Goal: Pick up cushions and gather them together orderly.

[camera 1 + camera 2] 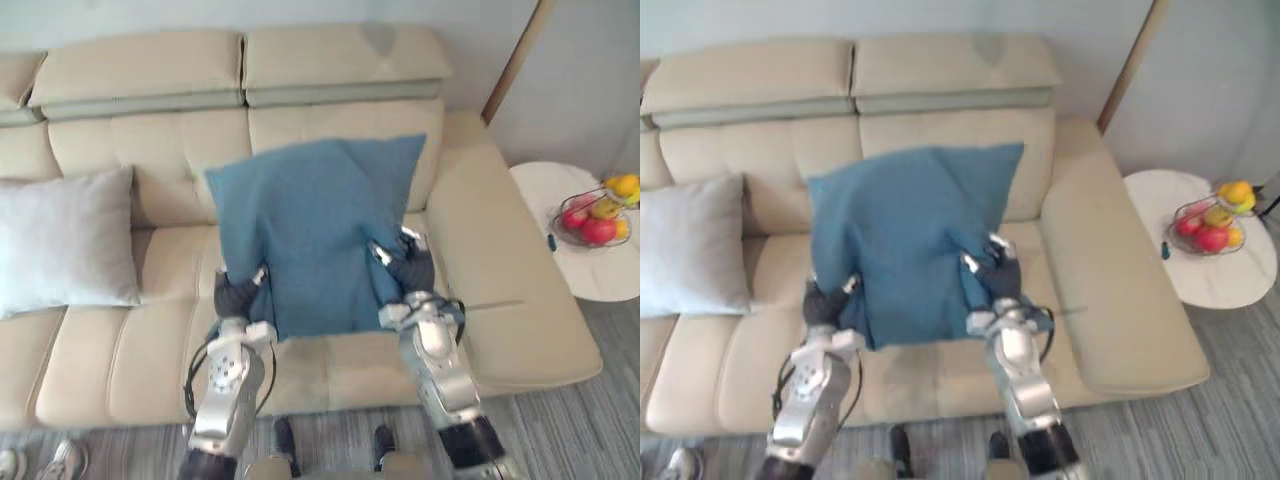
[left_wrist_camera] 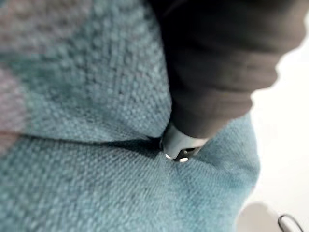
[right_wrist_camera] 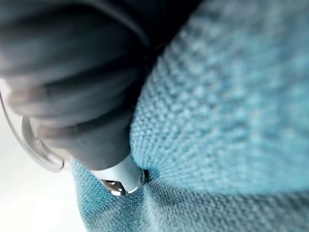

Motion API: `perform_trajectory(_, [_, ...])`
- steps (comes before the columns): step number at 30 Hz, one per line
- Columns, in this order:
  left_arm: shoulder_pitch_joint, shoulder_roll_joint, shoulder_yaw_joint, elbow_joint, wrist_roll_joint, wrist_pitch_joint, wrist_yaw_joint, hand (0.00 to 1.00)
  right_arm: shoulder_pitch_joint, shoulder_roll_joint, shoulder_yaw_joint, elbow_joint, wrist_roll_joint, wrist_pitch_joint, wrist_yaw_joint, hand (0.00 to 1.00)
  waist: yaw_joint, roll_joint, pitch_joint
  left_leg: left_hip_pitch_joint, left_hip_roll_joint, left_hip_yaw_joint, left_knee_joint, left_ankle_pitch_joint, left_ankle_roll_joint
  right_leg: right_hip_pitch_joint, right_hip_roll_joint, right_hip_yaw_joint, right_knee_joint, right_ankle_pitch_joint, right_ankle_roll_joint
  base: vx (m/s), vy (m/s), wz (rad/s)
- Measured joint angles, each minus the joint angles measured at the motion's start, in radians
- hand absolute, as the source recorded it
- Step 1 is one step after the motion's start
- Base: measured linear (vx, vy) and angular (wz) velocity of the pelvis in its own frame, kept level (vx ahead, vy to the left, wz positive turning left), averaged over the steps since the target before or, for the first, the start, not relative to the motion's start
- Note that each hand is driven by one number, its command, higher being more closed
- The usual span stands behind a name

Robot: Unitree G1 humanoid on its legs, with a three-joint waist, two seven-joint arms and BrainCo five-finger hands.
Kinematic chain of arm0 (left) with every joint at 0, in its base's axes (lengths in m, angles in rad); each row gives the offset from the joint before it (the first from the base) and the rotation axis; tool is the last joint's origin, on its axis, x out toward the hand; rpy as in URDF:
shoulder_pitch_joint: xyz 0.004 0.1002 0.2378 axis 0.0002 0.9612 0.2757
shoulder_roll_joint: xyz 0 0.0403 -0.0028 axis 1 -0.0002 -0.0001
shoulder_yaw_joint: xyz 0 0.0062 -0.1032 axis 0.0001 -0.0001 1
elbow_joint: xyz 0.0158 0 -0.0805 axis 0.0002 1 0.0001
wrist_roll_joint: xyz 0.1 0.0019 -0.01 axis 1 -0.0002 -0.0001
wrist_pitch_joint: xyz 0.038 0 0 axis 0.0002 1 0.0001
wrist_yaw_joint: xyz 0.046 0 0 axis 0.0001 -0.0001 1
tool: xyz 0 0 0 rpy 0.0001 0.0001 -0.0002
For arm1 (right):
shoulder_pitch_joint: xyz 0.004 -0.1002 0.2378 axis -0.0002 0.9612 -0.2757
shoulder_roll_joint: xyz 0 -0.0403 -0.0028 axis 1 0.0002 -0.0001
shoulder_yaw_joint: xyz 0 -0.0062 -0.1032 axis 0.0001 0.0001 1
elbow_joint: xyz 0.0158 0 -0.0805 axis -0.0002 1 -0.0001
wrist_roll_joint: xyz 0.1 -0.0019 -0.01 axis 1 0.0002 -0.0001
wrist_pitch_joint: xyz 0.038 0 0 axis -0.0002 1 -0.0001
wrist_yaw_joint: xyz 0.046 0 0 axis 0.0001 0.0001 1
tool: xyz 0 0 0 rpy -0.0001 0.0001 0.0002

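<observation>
Left eye view: the blue cushion (image 1: 315, 235) stands raised over the sofa (image 1: 130, 360) seat. The left robot hand (image 1: 238, 293) and right robot hand (image 1: 405, 265) pinch its lower corners, fingertips partly hidden. The grey cushion (image 1: 65, 240) is cut off at the left edge, with bare seat between the two cushions. Wrist views: one finger (image 2: 179, 143) is buried in the weave.

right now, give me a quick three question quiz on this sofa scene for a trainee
1. True or false: the blue cushion lies flat on the seat of the beige sofa.
2. What stands on the round white side table? A a lamp; B a wire basket of fruit; C a stack of books.
3. Fill in: the pale grey cushion leans against the sofa back toward the robot's ___ side.

Key
1. False: the left hand and right hand pinch it near its lower corners and hold it upright.
2. B
3. left
</observation>
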Motion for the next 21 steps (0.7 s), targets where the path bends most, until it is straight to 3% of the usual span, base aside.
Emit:
perform_trajectory(5, [-0.301, 0.030, 0.055, 0.084, 0.004, -0.038, 0.118, 1.00, -0.273, 0.011, -0.010, 0.057, -0.089, -0.009, -0.126, 1.00, 0.022, 0.033, 0.023, -0.112, 0.007, -0.018, -0.066, 0.078, -0.016, -0.165, 0.008, -0.007, 0.071, 0.005, -0.003, -0.14, -0.004, 0.10])
perform_trajectory(8, [-0.538, 0.080, 0.053, 0.186, 0.010, -0.047, 0.161, 1.00, -0.420, 0.014, -0.054, 0.065, -0.208, -0.012, -0.225, 1.00, 0.024, 0.041, 0.060, -0.194, 0.007, -0.038, -0.081, 0.128, -0.014, -0.265, 0.004, -0.022, 0.121, 0.008, -0.007, -0.06, -0.004, 0.19])
perform_trajectory(14, [-0.947, 0.087, 0.058, 0.380, 0.052, -0.034, 0.172, 1.00, -0.715, 0.000, -0.226, 0.201, -0.311, 0.016, -0.353, 1.00, 0.024, 0.081, 0.146, -0.351, -0.006, -0.085, -0.112, 0.209, -0.021, -0.450, -0.015, -0.062, 0.216, -0.008, -0.017, -0.05, -0.017, 0.28])
perform_trajectory(18, [-1.094, 0.070, 0.120, 0.470, 0.076, 0.009, 0.171, 1.00, -0.887, -0.005, -0.291, 0.363, -0.311, 0.064, -0.389, 1.00, 0.026, 0.088, 0.180, -0.456, -0.009, -0.095, -0.112, 0.275, -0.067, -0.558, -0.020, -0.065, 0.245, -0.011, -0.023, -0.01, -0.050, 0.14])
perform_trajectory(19, [-1.107, 0.069, 0.126, 0.479, 0.077, 0.016, 0.172, 0.00, -0.903, -0.008, -0.291, 0.377, -0.310, 0.070, -0.392, 1.00, 0.027, 0.087, 0.187, -0.464, -0.007, -0.095, -0.112, 0.281, -0.073, -0.565, -0.019, -0.067, 0.245, -0.010, -0.024, 0.01, -0.070, 0.09])
perform_trajectory(20, [-1.131, 0.067, 0.142, 0.500, 0.079, 0.025, 0.172, 0.00, -0.932, -0.015, -0.291, 0.406, -0.309, 0.078, -0.399, 0.00, 0.028, 0.087, 0.197, -0.483, -0.004, -0.096, -0.112, 0.295, -0.082, -0.582, -0.017, -0.069, 0.246, -0.008, -0.027, 0.01, -0.080, 0.09])
perform_trajectory(21, [-1.150, 0.061, 0.166, 0.514, 0.080, 0.033, 0.172, 0.00, -0.961, -0.027, -0.291, 0.429, -0.309, 0.086, -0.402, 0.00, 0.028, 0.088, 0.200, -0.514, -0.002, -0.099, -0.112, 0.317, -0.088, -0.609, -0.016, -0.075, 0.246, -0.006, -0.033, 0.02, -0.103, 0.10])
